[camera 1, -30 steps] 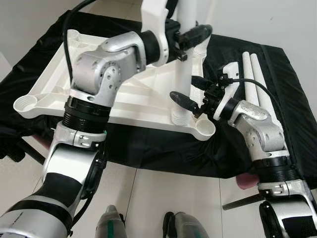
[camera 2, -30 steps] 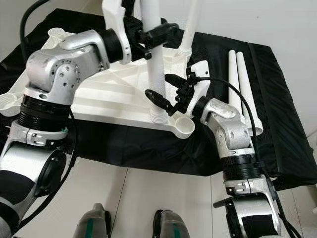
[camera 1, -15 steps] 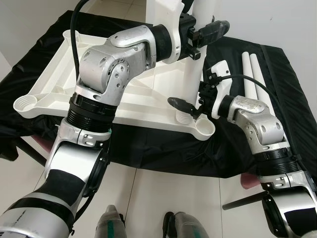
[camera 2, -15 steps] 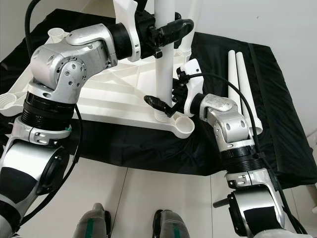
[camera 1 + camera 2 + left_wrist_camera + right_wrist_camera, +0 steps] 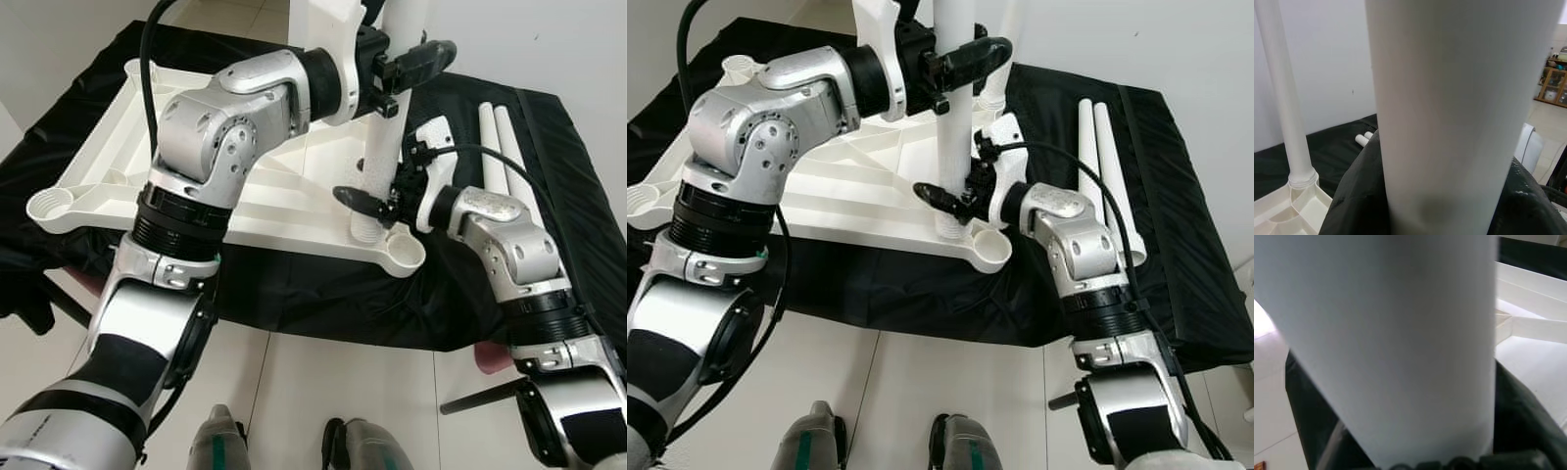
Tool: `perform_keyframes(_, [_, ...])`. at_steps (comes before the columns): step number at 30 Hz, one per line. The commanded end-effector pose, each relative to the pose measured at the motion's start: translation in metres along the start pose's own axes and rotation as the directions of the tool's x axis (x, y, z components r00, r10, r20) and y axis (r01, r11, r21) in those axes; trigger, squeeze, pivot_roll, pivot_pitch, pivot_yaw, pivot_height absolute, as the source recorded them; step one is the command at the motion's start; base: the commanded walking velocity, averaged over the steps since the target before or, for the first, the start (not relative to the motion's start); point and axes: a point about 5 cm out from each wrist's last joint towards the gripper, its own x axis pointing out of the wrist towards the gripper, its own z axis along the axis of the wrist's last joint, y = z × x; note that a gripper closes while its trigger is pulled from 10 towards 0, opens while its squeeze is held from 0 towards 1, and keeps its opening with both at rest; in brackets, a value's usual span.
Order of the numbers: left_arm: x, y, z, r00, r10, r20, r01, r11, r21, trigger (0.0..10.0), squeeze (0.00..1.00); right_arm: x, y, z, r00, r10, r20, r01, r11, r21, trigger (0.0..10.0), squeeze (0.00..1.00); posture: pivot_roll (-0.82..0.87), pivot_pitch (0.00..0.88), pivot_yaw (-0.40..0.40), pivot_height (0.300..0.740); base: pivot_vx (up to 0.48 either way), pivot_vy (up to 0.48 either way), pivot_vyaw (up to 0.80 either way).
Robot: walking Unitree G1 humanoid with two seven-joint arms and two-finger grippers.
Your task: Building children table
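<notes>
The white table top (image 5: 147, 147) lies upside down on a black cloth. A white leg (image 5: 387, 147) is held upright beside the socket at its front right corner. My left gripper (image 5: 402, 69) is shut on this leg high up, its black fingers wrapped round it. My right gripper (image 5: 377, 201) is shut on the same leg near its lower end, one finger (image 5: 355, 199) across the front. The leg (image 5: 1449, 122) looms very close in both wrist views. A second leg (image 5: 1004, 49) stands upright in the far corner.
Two loose white legs (image 5: 505, 157) lie side by side on the black cloth (image 5: 323, 294) at the right. An open corner cup (image 5: 404, 257) sits beside the held leg. My feet (image 5: 284, 446) stand on pale tiles; a dark rod (image 5: 480, 397) lies at the lower right.
The left gripper has barely moved, still holding the leg upright beside the front right socket. The right gripper has barely moved and shut on the leg's lower end.
</notes>
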Motion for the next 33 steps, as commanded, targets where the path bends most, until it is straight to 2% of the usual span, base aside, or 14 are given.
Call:
perform_keyframes(1, [0.004,-0.012,0.005,0.993,-0.121,-0.004,0.122,0.992,0.027,10.0,0.00,-0.002,-0.005,0.005,1.000,-0.021,0.017,0.021,1.000,0.010,0.0,0.00,-0.02,0.008,-0.059,0.740,0.000,0.000,0.00])
perform_keyframes(8, [0.004,-0.012,0.004,0.993,-0.120,-0.008,0.120,0.992,0.027,10.0,0.00,-0.003,-0.005,0.006,0.999,-0.031,0.035,0.031,0.999,0.009,0.0,0.00,-0.02,0.010,-0.057,0.740,0.000,0.000,0.00])
perform_keyframes(12, [0.002,-0.011,0.000,0.994,-0.107,-0.018,0.108,0.994,0.029,10.0,0.00,-0.004,-0.004,0.009,0.996,-0.029,0.083,0.028,0.999,0.017,0.0,0.00,-0.02,0.012,-0.057,0.740,0.000,0.000,0.00])
perform_keyframes(13, [0.002,-0.010,-0.001,0.994,-0.107,-0.015,0.108,0.994,0.014,10.0,1.00,-0.004,-0.004,0.009,0.996,-0.037,0.087,0.035,0.999,0.024,0.8,0.00,-0.02,0.012,-0.057,0.740,0.000,0.000,0.00])
perform_keyframes(15, [0.001,-0.010,-0.001,0.994,-0.113,-0.009,0.113,0.994,-0.005,10.0,1.00,-0.004,-0.004,0.008,0.995,-0.049,0.084,0.046,0.998,0.041,0.8,0.00,-0.02,0.013,-0.055,0.740,0.000,0.000,0.00])
perform_keyframes(16, [0.000,-0.011,-0.002,0.992,-0.122,-0.011,0.122,0.992,-0.010,10.0,1.00,-0.004,-0.003,0.008,0.995,-0.041,0.089,0.038,0.998,0.042,3.5,0.00,-0.02,0.016,-0.053,0.740,0.000,0.000,0.00])
perform_keyframes(17, [0.000,-0.011,-0.002,0.992,-0.122,-0.011,0.122,0.992,-0.010,10.0,1.00,-0.004,-0.003,0.008,0.995,-0.041,0.089,0.038,0.998,0.042,3.5,0.00,-0.02,0.016,-0.053,0.740,0.000,0.000,0.00])
perform_keyframes(18, [-0.002,-0.013,-0.003,0.991,-0.134,-0.019,0.134,0.991,-0.015,10.0,1.00,-0.004,-0.002,0.007,0.995,-0.043,0.093,0.038,0.998,0.055,10.0,0.00,-0.02,0.016,-0.052,0.740,0.000,0.000,0.00])
perform_keyframes(25, [-0.003,-0.012,-0.005,0.992,-0.124,-0.029,0.124,0.992,-0.016,10.0,1.00,-0.003,-0.007,0.005,0.992,-0.091,0.082,0.084,0.993,0.084,10.0,0.00,-0.02,0.016,-0.052,0.740,0.000,0.000,0.00])
perform_keyframes(26, [-0.005,-0.007,-0.004,0.995,-0.097,-0.018,0.097,0.995,-0.031,10.0,0.00,-0.003,-0.009,0.004,0.990,-0.111,0.086,0.103,0.991,0.091,10.0,0.00,-0.01,0.019,-0.051,0.740,0.000,0.000,0.00])
perform_keyframes(33, [-0.019,0.006,0.001,0.999,-0.029,0.030,0.032,0.995,-0.091,10.0,0.00,-0.005,-0.017,0.003,0.975,-0.196,0.108,0.183,0.976,0.116,10.0,0.00,-0.01,0.023,-0.052,0.740,0.000,0.000,0.00])
